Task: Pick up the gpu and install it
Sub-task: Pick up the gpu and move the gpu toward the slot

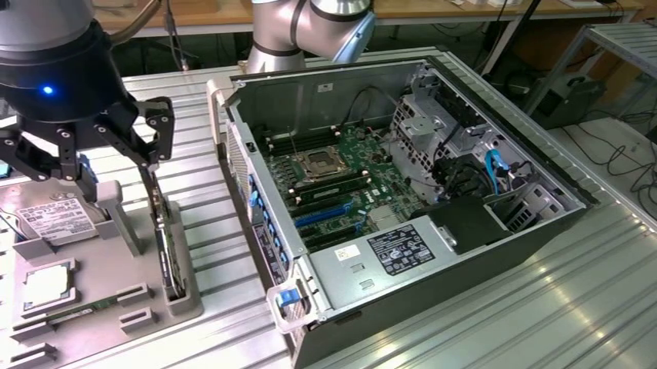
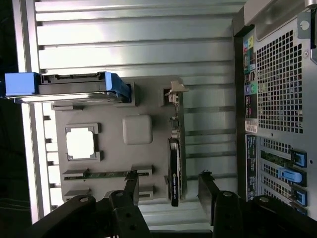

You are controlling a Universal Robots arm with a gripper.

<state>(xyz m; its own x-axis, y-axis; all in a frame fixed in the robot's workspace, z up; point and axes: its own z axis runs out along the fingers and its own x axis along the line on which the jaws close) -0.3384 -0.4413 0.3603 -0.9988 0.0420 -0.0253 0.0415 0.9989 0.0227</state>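
The gpu (image 1: 165, 250) stands on edge in a slot of the grey holder tray (image 1: 108, 265) on the exterior view's left, its thin dark side facing up. In the wrist view the gpu (image 2: 174, 168) is a narrow dark strip with its silver bracket end toward the hard drive side. My gripper (image 1: 120, 171) hangs open above the card's upper end without touching it. Its two black fingers (image 2: 132, 186) straddle the card's line, and my gripper (image 2: 169, 191) holds nothing. The open computer case (image 1: 261, 92) lies beside the tray, motherboard (image 1: 339, 181) exposed with blue card slots (image 1: 323, 213).
On the tray lie a silver hard drive (image 1: 54, 219) in a blue carrier (image 2: 22, 83), a processor chip (image 2: 80, 143) and a green memory stick (image 2: 106, 173). The case's rear panel (image 2: 277, 89) stands close to the tray. The ribbed metal table (image 1: 575, 307) extends around both.
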